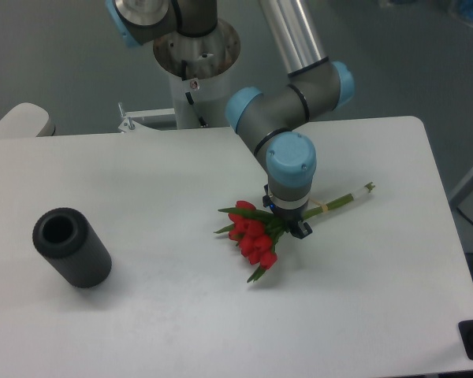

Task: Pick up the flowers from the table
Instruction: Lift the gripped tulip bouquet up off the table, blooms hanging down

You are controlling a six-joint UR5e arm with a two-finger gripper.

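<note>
The flowers (252,235), a small bunch of red tulips with green leaves, lie in my gripper (290,223) on the white table (181,315). Their pale green stems (345,199) stick out to the upper right behind the wrist. My gripper points straight down and is shut on the bunch where leaves meet stems. Its fingers are mostly hidden under the blue-capped wrist, with only a dark fingertip (301,230) showing. A faint shadow lies on the table beneath the blooms.
A dark grey cylinder (71,246) stands upright at the table's left. The arm's base column (195,55) stands behind the far edge. The table's right edge (445,197) runs near the stem tips.
</note>
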